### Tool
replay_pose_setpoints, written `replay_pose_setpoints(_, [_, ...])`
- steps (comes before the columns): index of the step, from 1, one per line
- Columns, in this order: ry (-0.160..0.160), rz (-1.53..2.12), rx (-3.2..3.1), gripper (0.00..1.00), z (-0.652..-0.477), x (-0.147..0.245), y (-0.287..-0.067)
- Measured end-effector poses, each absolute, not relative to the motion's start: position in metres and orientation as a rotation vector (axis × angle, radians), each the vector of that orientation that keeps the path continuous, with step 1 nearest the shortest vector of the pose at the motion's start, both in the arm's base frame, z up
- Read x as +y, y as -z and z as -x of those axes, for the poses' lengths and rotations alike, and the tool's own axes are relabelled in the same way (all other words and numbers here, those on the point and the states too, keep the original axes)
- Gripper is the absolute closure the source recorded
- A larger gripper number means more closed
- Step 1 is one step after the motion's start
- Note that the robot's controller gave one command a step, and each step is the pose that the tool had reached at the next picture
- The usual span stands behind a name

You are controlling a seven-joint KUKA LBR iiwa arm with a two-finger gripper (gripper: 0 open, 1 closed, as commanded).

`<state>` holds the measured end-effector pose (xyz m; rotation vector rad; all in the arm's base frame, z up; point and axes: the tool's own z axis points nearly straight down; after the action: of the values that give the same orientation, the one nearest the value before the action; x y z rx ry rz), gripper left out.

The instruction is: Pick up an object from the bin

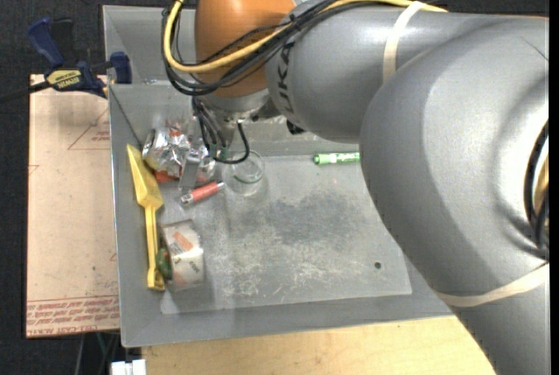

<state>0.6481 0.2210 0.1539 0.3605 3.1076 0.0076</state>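
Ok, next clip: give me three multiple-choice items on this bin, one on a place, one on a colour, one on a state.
1. Where does the green pen lie?
A) against the left wall
B) alone on the bin floor, right of the gripper
C) inside the clear cup

2. What colour is the long flat tool along the left wall?
A) blue
B) black
C) yellow

3. The silver foil is:
A) crumpled into a wad
B) spread flat
C) rolled into a tube

Answers: 1 B, bare floor all round it; 2 C, plainly yellow; 3 A, all creases and folds.
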Motion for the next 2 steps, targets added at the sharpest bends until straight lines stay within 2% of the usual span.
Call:
replay_pose_setpoints(1, [-0.008,-0.261,3.119,0.0,-0.633,0.241,-0.132])
replay_pose_setpoints(2, [-0.019,-0.556,3.067,0.0,-0.642,0.226,-0.071])
